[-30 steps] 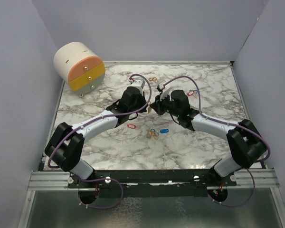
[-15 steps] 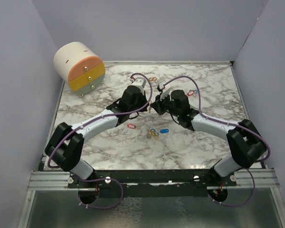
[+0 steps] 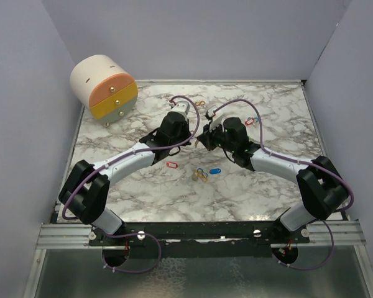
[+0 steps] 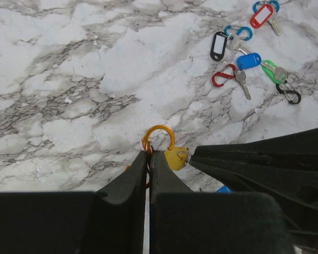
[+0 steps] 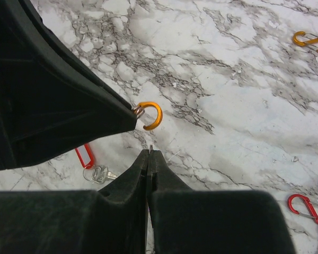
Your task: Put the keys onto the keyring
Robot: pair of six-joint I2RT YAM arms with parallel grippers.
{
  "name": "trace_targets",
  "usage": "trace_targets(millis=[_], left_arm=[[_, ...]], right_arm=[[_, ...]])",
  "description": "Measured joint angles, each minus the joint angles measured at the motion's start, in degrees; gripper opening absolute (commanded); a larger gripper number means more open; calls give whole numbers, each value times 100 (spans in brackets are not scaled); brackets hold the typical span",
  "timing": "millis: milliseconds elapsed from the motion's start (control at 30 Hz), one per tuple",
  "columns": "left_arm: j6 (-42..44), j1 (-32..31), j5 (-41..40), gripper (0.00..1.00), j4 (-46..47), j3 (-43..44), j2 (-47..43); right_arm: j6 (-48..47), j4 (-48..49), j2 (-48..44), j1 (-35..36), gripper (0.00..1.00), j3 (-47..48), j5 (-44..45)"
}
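My left gripper (image 4: 149, 153) is shut on an orange carabiner keyring (image 4: 159, 138), whose open hook sticks out past the fingertips. It also shows in the right wrist view (image 5: 151, 115). My right gripper (image 5: 150, 151) is shut on the thin wire ring of a yellow-tagged key (image 4: 176, 157) and holds it against the hook's lower right side. In the top view both grippers meet above the table's middle (image 3: 199, 138). More keys lie loose: a red-tagged one (image 5: 86, 156), a blue-tagged one (image 3: 215, 170), and a cluster with red (image 4: 261, 15), black (image 4: 219, 46), blue (image 4: 248, 60) and green (image 4: 270, 69) tags.
A round cream drawer unit (image 3: 104, 87) stands at the back left. A spare orange S-shaped clip (image 5: 310, 41), a red carabiner (image 4: 222, 78) and a black carabiner (image 4: 289, 94) lie on the marble table (image 3: 143, 192). Grey walls close in three sides.
Both grippers have shifted only slightly where they meet. Their holds on the keyring and the yellow-tagged key are the same.
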Motion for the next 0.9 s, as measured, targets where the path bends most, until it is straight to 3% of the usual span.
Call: trace_targets(millis=[400, 900], left_arm=[[11, 691, -103, 0, 81, 22, -164], [-109, 623, 332, 0, 363, -466, -107]], right_arm=[[0, -90, 647, 2, 1, 251, -105], [2, 81, 553, 105, 1, 26, -103]])
